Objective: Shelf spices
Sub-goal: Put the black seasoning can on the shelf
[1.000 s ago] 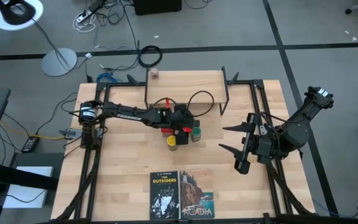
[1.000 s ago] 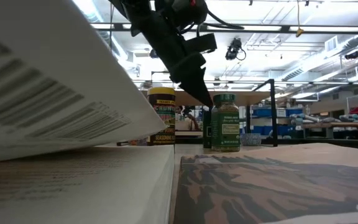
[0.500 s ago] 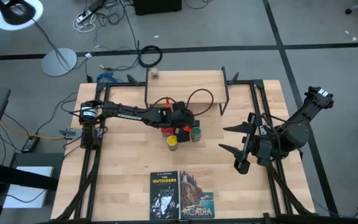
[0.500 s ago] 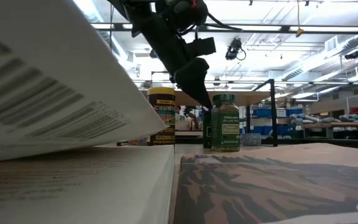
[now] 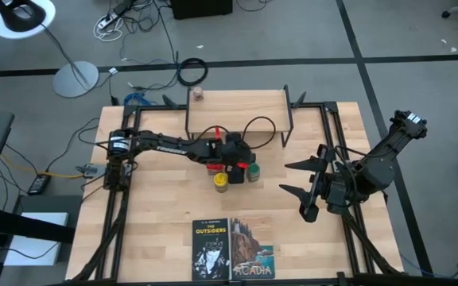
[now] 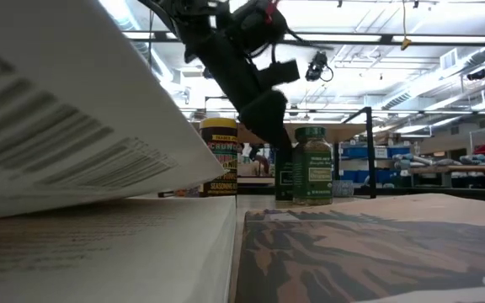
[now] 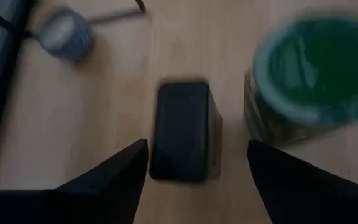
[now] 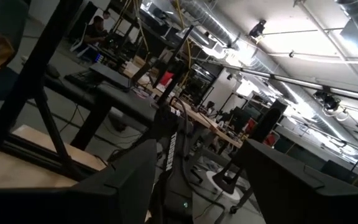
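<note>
In the high view my left gripper (image 5: 242, 164) hangs over the spices near the table's middle, in front of the shelf (image 5: 237, 102). In the left wrist view it (image 7: 197, 158) is open, fingers standing on either side of the dark grey tin (image 7: 182, 130), which stands on the table. The green-lidded jar (image 7: 309, 68) stands just right of that tin (image 6: 312, 166). The yellow-lidded jar (image 5: 221, 181) and the red tin (image 5: 212, 167) stand close by. My right gripper (image 5: 300, 179) waits open over the table's right part. My left gripper comes down from above around the dark grey tin, with a gap showing only on the right side of it. One finger (image 7: 291, 180) is close beside the green-lidded jar's side (image 7: 260, 118); whether it touches the jar I cannot tell.
Two paperback books (image 5: 211, 248) (image 5: 251, 248) lie at the table's near edge and fill the low view's foreground (image 6: 99, 126). A small jar (image 5: 199, 94) stands on the shelf's left end. Black frame rails (image 5: 328, 127) run along the table's sides.
My left gripper has moved down and a little toward the table's right, closing in on the dark grey tin. The green-lidded jar has slid a short way toward the right edge, still upright. The other spices have stayed put.
</note>
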Robot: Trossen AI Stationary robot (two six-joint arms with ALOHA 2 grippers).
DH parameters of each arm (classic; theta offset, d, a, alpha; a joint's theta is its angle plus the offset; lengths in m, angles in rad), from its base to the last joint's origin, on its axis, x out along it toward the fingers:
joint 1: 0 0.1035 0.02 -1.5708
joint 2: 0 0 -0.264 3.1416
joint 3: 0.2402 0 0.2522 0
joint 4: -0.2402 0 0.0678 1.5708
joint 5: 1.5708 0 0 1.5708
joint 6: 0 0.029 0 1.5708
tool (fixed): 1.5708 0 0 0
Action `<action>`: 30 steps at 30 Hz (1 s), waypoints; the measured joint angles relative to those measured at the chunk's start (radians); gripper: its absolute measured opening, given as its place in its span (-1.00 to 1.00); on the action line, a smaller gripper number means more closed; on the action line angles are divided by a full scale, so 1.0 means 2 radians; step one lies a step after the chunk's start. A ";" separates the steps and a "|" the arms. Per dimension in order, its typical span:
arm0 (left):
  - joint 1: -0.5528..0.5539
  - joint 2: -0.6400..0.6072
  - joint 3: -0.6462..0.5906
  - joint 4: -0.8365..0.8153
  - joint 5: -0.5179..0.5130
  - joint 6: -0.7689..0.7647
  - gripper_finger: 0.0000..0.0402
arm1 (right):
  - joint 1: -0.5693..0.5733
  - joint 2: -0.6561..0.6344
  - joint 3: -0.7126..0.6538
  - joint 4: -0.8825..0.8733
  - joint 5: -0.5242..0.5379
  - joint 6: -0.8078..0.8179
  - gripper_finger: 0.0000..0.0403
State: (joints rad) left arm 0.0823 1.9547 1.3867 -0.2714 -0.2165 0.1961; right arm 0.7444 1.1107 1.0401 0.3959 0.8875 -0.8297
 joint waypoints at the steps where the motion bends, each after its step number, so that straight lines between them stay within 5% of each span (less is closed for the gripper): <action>1: 0.001 0.004 -0.001 -0.001 0.000 -0.001 0.39 | 0.000 0.000 0.000 -0.002 0.000 0.000 0.18; 15: 0.018 0.022 0.000 0.015 0.054 -0.022 0.36 | 0.000 0.000 0.000 0.000 0.003 0.007 0.18; 26: 0.018 0.022 0.000 0.026 0.059 -0.022 -0.37 | 0.000 0.000 0.000 0.001 0.004 0.009 0.18; 30: 0.014 0.022 0.015 0.010 0.043 -0.022 -0.39 | 0.000 0.000 0.000 -0.002 0.005 0.012 0.18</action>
State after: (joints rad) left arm 0.1110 1.9980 1.4174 -0.2521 -0.1302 0.1514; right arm 0.7444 1.1103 1.0405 0.3920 0.8970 -0.8047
